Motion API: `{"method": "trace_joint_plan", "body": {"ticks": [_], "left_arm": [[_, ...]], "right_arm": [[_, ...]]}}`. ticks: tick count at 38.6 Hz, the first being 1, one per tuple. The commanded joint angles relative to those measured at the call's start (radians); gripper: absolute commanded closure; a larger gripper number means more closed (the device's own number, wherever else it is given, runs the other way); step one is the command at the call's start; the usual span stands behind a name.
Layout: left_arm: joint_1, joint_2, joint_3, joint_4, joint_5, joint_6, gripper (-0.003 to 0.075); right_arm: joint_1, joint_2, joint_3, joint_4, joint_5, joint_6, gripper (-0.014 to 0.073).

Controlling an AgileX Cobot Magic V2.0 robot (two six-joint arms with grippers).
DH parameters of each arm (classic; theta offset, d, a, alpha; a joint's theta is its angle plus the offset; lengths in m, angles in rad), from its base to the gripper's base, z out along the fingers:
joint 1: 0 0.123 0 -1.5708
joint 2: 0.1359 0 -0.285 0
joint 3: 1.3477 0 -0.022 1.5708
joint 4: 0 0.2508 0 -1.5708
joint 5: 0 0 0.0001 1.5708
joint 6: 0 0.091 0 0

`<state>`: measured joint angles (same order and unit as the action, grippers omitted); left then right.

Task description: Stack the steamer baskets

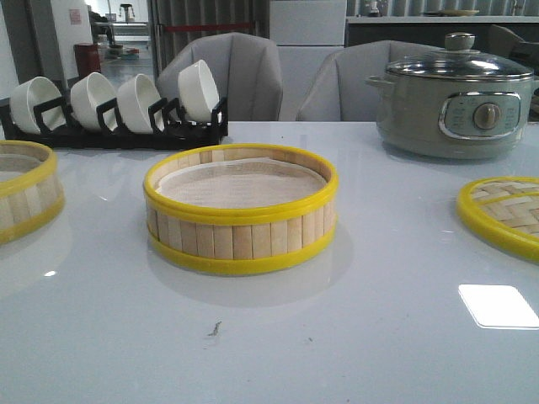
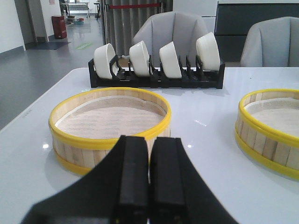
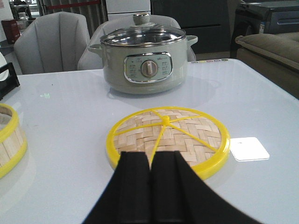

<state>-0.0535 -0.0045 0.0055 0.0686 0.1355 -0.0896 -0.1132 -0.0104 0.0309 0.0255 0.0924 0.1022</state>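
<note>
Surface: glossy white table [image 1: 354,337], one bright window reflection at 4 o'clock from centre in the front view. Grey chairs [image 1: 232,71] stand behind the far edge.

Steamer baskets: one basket [image 1: 241,209] at table centre, upright, white liner inside; the second basket [image 1: 25,198] at 9 o'clock, cut off by the frame edge. They stand well apart, not stacked.

Woven lid [image 1: 505,215] at 3 o'clock, also cut off in front; the right wrist view shows it whole, lying flat. Grey-green pot [image 1: 455,101] at 1 o'clock, black bowl rack [image 1: 114,126] at 11 o'clock.

No arm appears in the front view. Left gripper [image 2: 149,182]: fingers pressed together, empty, near the second basket. Right gripper [image 3: 149,186]: fingers pressed together, empty, near the lid.
</note>
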Motion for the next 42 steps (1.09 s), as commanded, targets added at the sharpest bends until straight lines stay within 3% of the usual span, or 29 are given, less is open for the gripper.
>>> {"method": "trace_joint_plan", "body": {"ticks": [1, 17, 24, 31, 42], "left_arm": [[0.004, -0.012, 0.001, 0.0, -0.088, -0.003, 0.0634], [0.004, -0.01, 0.001, 0.026, -0.086, -0.005, 0.0634], [0.002, 0.111, -0.089, -0.084, -0.083, -0.015, 0.0634], [-0.05, 0.437, -0.412, -0.041, 0.021, -0.015, 0.0634], [-0.119, 0.94, -1.14, 0.058, 0.593, -0.015, 0.0634]], "right_arm": [[-0.005, -0.02, -0.016, -0.011, -0.081, -0.007, 0.0526], [-0.005, -0.02, -0.016, -0.011, -0.081, -0.007, 0.0526], [-0.005, -0.02, -0.016, -0.011, -0.081, -0.007, 0.0526], [-0.005, -0.02, -0.016, -0.011, -0.081, -0.007, 0.0526], [-0.005, -0.02, -0.016, -0.011, -0.081, -0.007, 0.0526]]}}
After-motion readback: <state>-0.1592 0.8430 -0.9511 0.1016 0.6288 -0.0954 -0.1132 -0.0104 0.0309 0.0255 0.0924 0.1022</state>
